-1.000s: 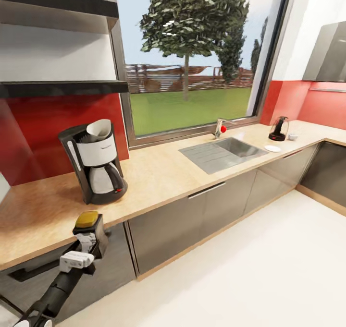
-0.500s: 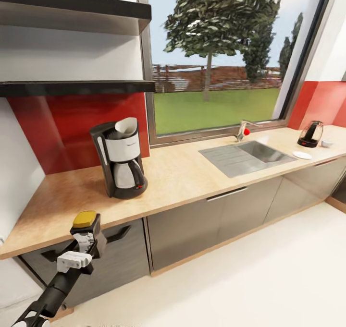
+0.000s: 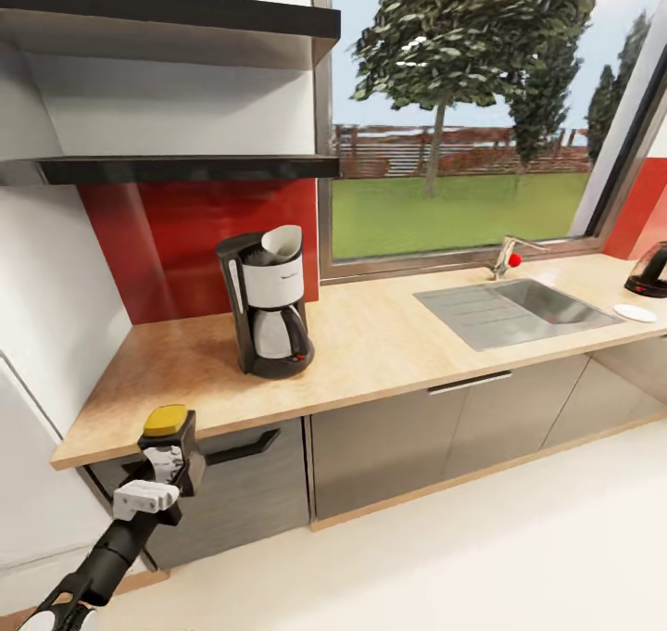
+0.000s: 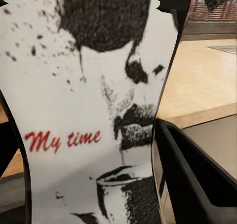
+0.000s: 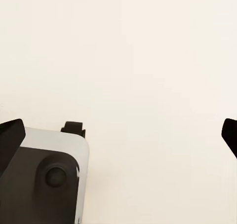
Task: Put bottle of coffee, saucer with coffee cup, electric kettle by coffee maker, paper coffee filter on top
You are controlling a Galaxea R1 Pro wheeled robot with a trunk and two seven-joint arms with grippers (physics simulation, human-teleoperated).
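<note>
My left gripper (image 3: 169, 457) is shut on the bottle of coffee (image 3: 168, 435), a dark bottle with a yellow lid, held low in front of the countertop's left end. Its white "My time" label (image 4: 94, 110) sits between the black fingers (image 4: 197, 174). The black and white coffee maker (image 3: 270, 307) stands on the wooden countertop (image 3: 389, 344) by the red wall, with a paper coffee filter (image 3: 282, 240) in its top. The electric kettle (image 3: 651, 271) and the white saucer (image 3: 635, 312) are at the far right. My right gripper (image 5: 118, 135) hangs open over the floor.
A steel sink (image 3: 523, 307) with a tap (image 3: 508, 258) is set in the counter under the window. Two dark shelves (image 3: 185, 168) hang above the coffee maker. Grey cabinets (image 3: 389, 446) run below the counter, and pale floor (image 3: 482, 566) spreads to the right.
The camera has turned left, so the counter, coffee maker and sink now sit further right in the picture. The left gripper still holds the bottle in the same spot.
</note>
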